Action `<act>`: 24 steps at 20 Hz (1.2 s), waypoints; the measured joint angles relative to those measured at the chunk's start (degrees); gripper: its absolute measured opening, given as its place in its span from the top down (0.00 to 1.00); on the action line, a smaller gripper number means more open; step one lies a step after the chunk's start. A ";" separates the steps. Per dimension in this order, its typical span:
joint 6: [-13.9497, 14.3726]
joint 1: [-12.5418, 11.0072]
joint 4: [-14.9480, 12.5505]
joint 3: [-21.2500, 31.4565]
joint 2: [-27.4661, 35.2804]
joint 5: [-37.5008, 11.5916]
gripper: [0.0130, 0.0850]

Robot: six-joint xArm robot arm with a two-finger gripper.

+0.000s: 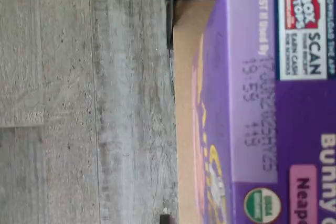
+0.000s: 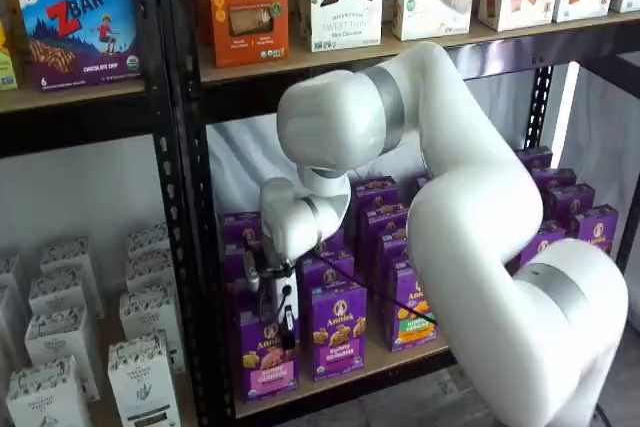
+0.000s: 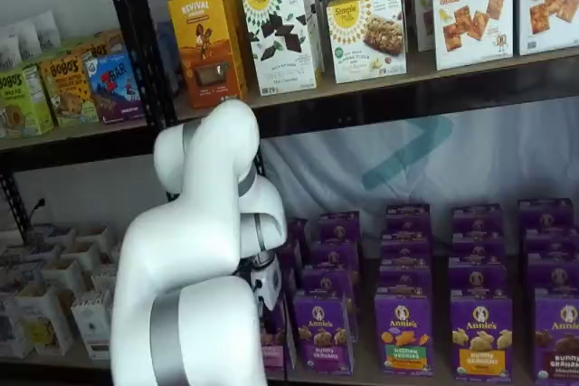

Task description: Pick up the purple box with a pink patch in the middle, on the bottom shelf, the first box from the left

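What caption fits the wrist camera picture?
Close over the purple box top, with the bottom shelf edge and grey floor beyond.

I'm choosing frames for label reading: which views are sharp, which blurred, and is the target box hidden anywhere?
Wrist view: turned on its side, close and soft; the purple box still shows readable print. In one shelf view the box's front is evenly lit and fairly clear, with the gripper overlapping its top. In the other the arm hides most of it.
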 joint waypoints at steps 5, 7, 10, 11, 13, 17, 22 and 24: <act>-0.70 0.03 0.85 -0.50 0.34 0.37 0.44; -0.83 0.07 1.04 -0.63 0.40 0.50 0.50; -0.71 0.12 0.96 -0.64 0.42 0.48 0.56; -0.45 0.13 0.68 -0.57 0.41 0.35 0.56; -0.25 0.14 0.44 -0.48 0.35 0.31 0.56; -0.64 0.03 0.78 0.07 -0.06 0.26 0.61; -0.51 -0.09 0.49 0.75 -0.60 0.25 0.67; -0.47 -0.14 0.39 1.20 -0.89 -0.12 0.67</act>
